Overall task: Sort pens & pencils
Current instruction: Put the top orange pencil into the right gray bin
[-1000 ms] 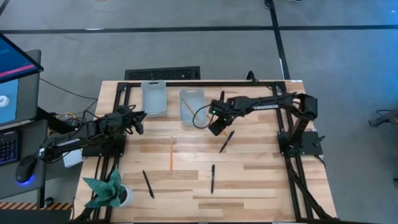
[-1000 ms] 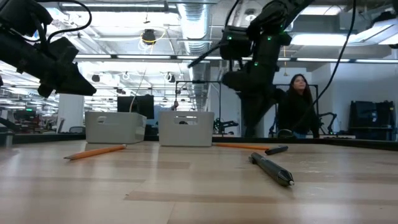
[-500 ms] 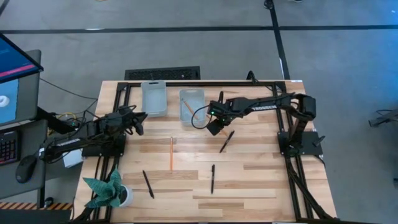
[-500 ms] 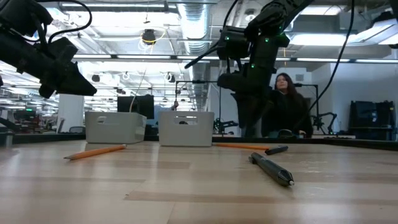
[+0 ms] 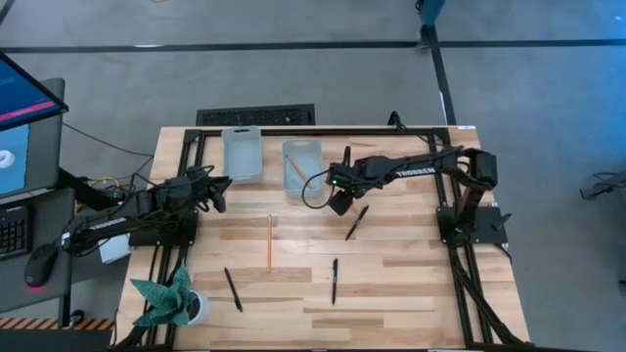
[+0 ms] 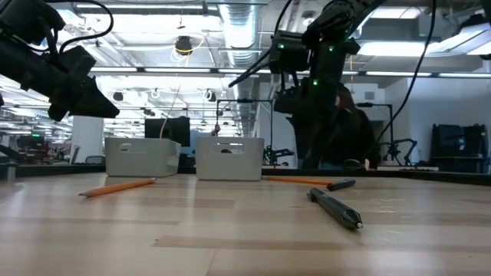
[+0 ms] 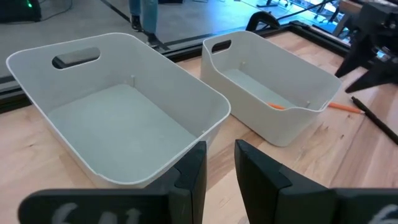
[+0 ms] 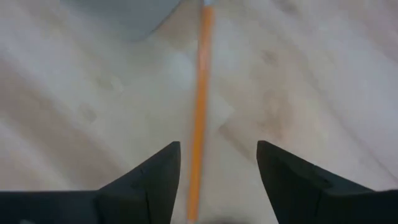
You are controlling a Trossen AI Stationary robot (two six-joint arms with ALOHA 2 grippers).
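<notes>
Since a second ago my right gripper (image 8: 217, 165) shifts binward and spreads wide, empty, over a pencil (image 8: 200, 93); one pencil lies in the right bin (image 7: 273, 81), the pens (image 5: 356, 222) remain out.

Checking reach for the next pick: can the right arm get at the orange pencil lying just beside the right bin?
Probably yes. The right gripper hangs open directly above that pencil, which lies flat on bare table just outside the right bin, nothing between them. The bin wall near one end may crowd it.

Matt pale-plastic bins (image 7: 118, 106) sit on a smooth, planked wooden table (image 5: 391, 284) framed by black metal rails (image 5: 323, 131).
</notes>
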